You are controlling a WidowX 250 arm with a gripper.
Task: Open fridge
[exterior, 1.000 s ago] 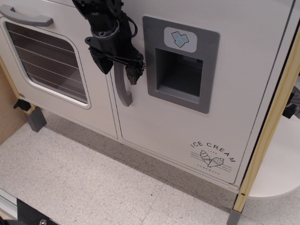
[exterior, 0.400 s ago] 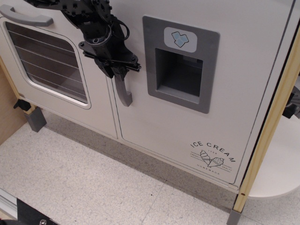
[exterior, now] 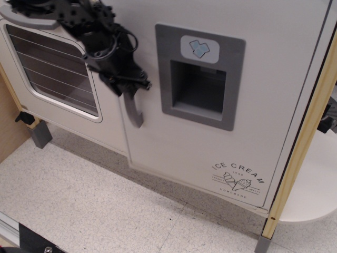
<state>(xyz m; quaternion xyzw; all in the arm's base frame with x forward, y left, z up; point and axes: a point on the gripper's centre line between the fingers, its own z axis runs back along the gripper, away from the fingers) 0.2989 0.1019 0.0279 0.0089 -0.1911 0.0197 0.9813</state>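
Observation:
The fridge door [exterior: 174, 142] is large and white, with a grey recessed ice-dispenser panel [exterior: 199, 74] and an "ICE CREAM" logo [exterior: 238, 178] at the lower right. Its vertical grey handle [exterior: 132, 109] runs down the door's left side. My black gripper [exterior: 129, 85] comes in from the upper left and is shut on the upper part of the handle. The door's left edge stands slightly out from the cabinet, ajar. The handle's top is hidden behind the gripper.
The white oven door [exterior: 52, 74] with a wire-rack window and a horizontal grey handle [exterior: 26, 20] is on the left, behind my arm. A wooden post [exterior: 303, 142] stands at the right. The speckled floor [exterior: 95, 205] lies below.
My gripper closed on the fridge handle and moved left and outward. The door swung with it, so its left edge and the panel have shifted left.

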